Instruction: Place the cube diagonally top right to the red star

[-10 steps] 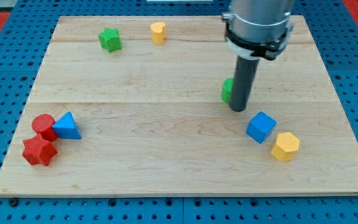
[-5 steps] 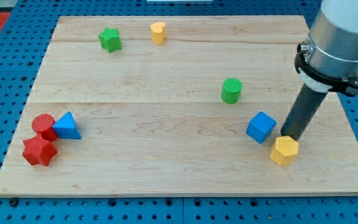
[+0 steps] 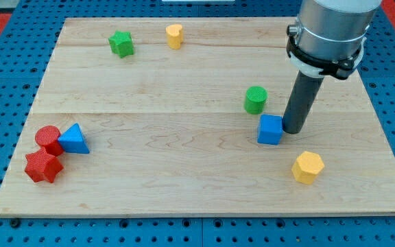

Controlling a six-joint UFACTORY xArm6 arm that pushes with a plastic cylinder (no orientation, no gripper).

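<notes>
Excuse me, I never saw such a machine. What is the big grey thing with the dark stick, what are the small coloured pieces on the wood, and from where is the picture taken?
The grey thing is a robot arm. It has no hand, only a dark rod, so it holds nothing. My tip touches the view's right side of the blue cube to push it. One camera looks down at the wooden board. Near the cube are a green cylinder and a yellow block. At the top lie a green star and another yellow block. At the lower left sit the red star, a red cylinder and a blue triangle.
</notes>
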